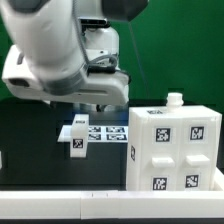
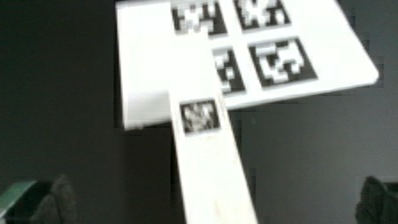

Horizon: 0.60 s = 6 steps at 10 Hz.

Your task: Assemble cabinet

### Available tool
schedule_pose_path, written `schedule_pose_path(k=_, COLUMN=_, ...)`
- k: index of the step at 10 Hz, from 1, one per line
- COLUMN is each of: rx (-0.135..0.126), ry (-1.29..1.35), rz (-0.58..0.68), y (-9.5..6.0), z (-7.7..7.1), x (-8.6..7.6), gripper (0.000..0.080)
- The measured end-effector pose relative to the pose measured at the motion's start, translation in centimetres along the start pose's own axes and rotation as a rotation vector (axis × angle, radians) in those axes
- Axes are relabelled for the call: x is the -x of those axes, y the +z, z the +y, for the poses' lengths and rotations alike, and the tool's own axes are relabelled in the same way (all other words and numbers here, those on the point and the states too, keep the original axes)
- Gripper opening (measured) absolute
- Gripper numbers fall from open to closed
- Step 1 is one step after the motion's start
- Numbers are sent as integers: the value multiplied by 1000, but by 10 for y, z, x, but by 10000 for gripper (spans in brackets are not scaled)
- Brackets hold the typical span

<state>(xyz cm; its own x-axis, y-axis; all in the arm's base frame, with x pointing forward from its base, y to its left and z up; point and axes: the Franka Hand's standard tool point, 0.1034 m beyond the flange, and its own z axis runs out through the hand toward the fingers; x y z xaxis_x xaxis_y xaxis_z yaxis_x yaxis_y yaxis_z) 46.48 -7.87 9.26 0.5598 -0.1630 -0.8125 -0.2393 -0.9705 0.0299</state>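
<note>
The cabinet body is a large white box with square black-and-white tags on its front, standing at the exterior view's right with a small cylindrical knob on top. A narrow white block with a tag on its top and another on its front end lies on the dark table, one end at the marker board. In the exterior view the block sits just below the arm. My gripper is open above the block. Its dark fingertips stand wide apart on either side of the block, not touching it.
The marker board with several tags lies flat beyond the block, and shows in the exterior view between the block and the cabinet body. The arm's white body fills the upper left. A white table edge runs along the front.
</note>
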Motion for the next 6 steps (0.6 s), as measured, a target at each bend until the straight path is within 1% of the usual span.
schedule_pose_path(k=1, rx=9, ry=-23, rz=-4, y=-3, z=-3, x=-10, gripper=797)
schedule_pose_path(k=2, rx=11, ry=-27, rz=-1, y=-3, z=-4, x=-10, gripper=797)
schedule_pose_path(k=3, rx=11, ry=-26, rz=-5, y=0, z=-4, x=-12, gripper=797)
schedule_pose_path(k=4, rx=5, ry=-21, rz=-12, y=12, z=-4, x=-21, gripper=797)
schedule_pose_path(k=6, rx=12, ry=-17, rz=-34, y=31, z=-5, x=-29, gripper=797)
